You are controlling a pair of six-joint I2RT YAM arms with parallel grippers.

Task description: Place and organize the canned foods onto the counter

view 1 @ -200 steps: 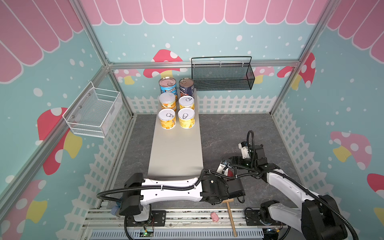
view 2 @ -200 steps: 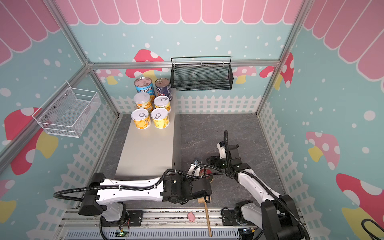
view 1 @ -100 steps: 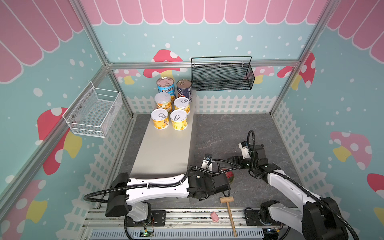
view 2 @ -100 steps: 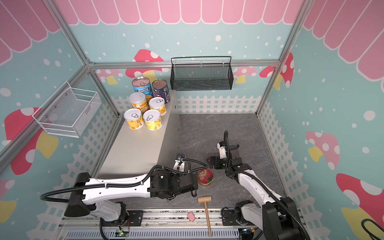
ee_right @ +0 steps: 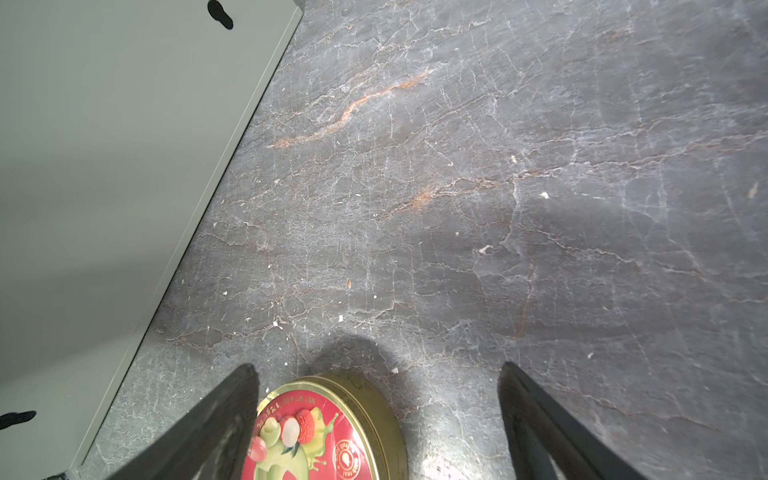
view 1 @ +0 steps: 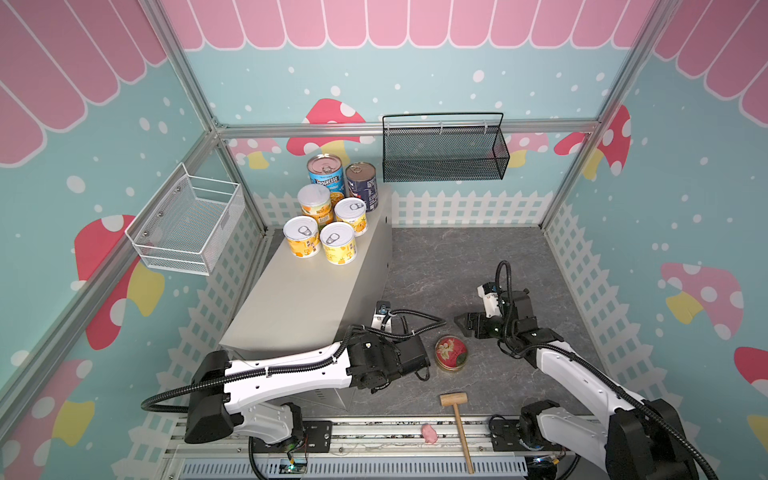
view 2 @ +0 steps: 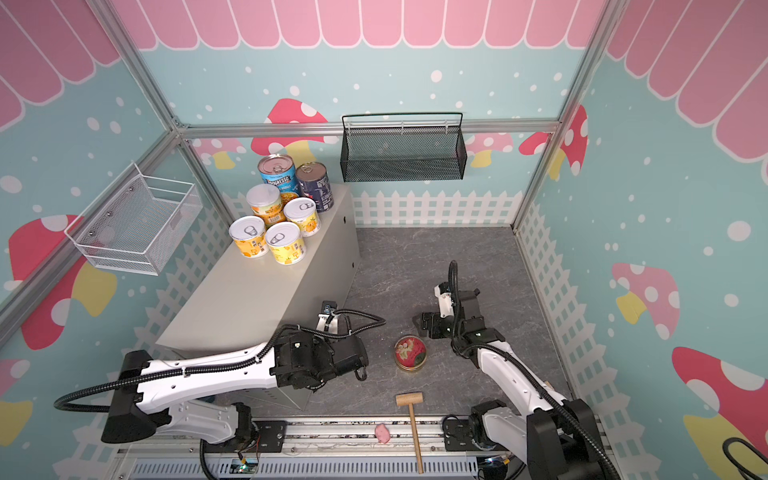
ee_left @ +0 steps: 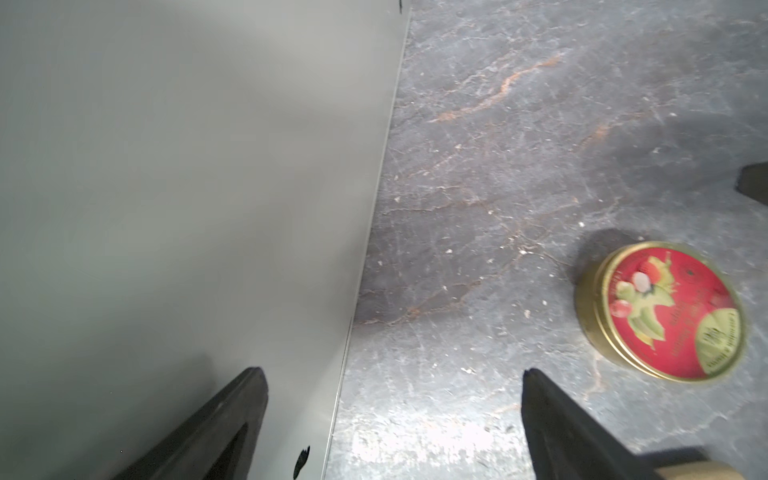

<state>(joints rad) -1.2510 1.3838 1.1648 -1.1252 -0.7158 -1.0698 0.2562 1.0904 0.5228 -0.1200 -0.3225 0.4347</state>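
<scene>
Six cans are stood on the far end of the counter (view 1: 299,299): the Progresso can (view 1: 326,174), the navy can (view 1: 362,183) and four yellow cans (view 1: 338,245). The red-lidded tin (view 1: 451,353) is left lying flat on the floor off the counter's near end, apart from its side wall. The left pincer (ee_left: 392,374) is held wide open and empty close beside that wall, nearer the counter than the tin is. The right pincer (ee_right: 378,369) is likewise spread wide with nothing gripped, on the tin's side away from the counter. In its wrist view the tin is seen off-centre, near one finger.

The tin is judged the next pick. The right pincer should be centred over it, lowered until the gold rim is straddled and closed gently. The tin should then be carried level to the counter's bare near half.
</scene>
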